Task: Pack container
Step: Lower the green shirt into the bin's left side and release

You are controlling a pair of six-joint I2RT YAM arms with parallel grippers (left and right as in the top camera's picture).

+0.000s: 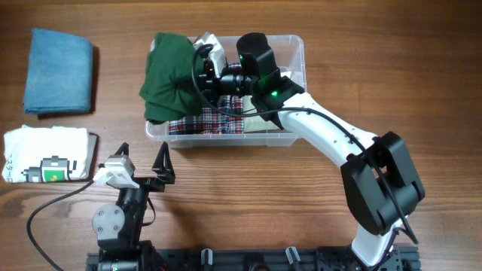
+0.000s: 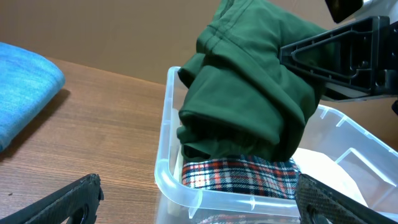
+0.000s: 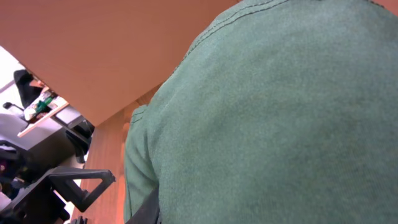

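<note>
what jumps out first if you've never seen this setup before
The bulky green garment comes first, bunched in the right gripper over the left end of the container, above a red plaid cloth lying inside. Next come the folded blue cloth and the white printed garment at the left side of the table, with the left gripper open and empty near the front.

The green cloth [image 3: 280, 112] fills the right wrist view, hiding the right gripper's [image 1: 205, 68] fingers; the plaid cloth [image 1: 207, 120] lies mostly beneath it.
</note>
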